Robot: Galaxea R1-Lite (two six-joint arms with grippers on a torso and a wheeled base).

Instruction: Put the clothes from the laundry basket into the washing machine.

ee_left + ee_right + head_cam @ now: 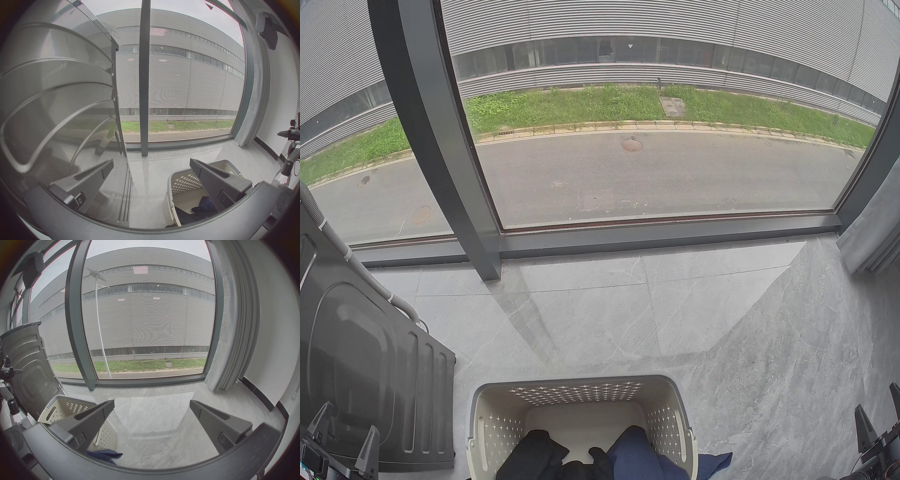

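A pale laundry basket (pixel 581 390) sat on the grey floor, low and central before the robot, between its two arms. Over its near rim hung the clothes: a crumpled black garment (pixel 534 456) and, touching it, a blue garment (pixel 637 453). The blue one ran across the basket toward the robot's right, one end sticking out past the near right corner. The black heap showed no clear long axis.

The left tool (pixel 349 431) hung with its fingers spread wide and nothing held, just beside the dark washing machine (pixel 362 375) on the robot's left. The right tool (pixel 876 403) was equally open and empty, but farther out.

The left arm looked nearer both basket and machine — though the blue tail pointed toward the right arm.
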